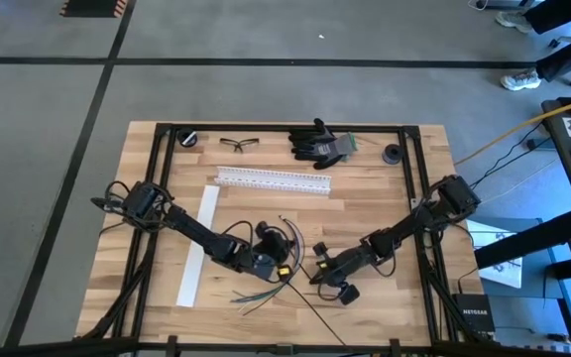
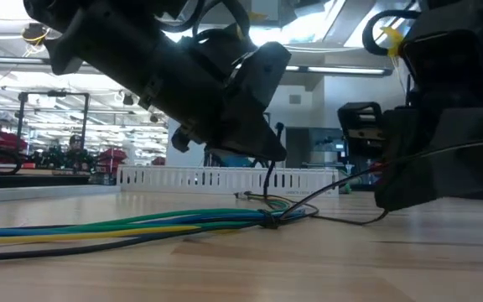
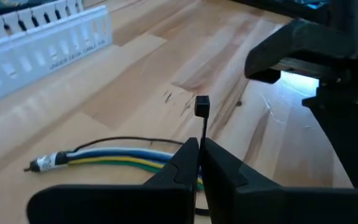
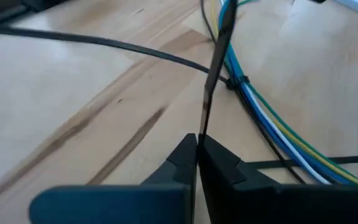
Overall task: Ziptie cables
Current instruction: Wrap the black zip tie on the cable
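Note:
A bundle of cables [image 1: 266,290], blue, green, yellow, white and black, lies on the wooden table near its front edge and curves toward the middle. A black ziptie [image 4: 235,83] is cinched around the bundle [image 2: 141,223]. My left gripper [image 3: 199,152] and my right gripper [image 4: 197,144] face each other over the bundle's curved end, left [image 1: 278,261] and right [image 1: 314,272]. Each is shut on a thin black ziptie strip. A loose black strip [image 4: 104,42] runs from the cinched tie across the table. My left gripper pinches a black ziptie strip [image 3: 202,134] between its two fingertips, just below the tie's square head [image 3: 202,106], which stands out beyond them. The strip hangs from the fingers [image 2: 267,180] down to the bundle on the table. My right gripper pinches a flat black ziptie strip [image 4: 205,121] between its two fingertips. The strip runs straight on beyond the fingers, over the cable bundle, clear of the table. The fingers slant down from the table's right side.
A white slotted rail [image 1: 273,179] lies across the table's middle, and a flat white strip [image 1: 198,248] lies at the left. Safety glasses [image 1: 239,144], black gloves [image 1: 320,142] and two small black round parts [image 1: 188,138] [image 1: 393,154] sit along the far edge.

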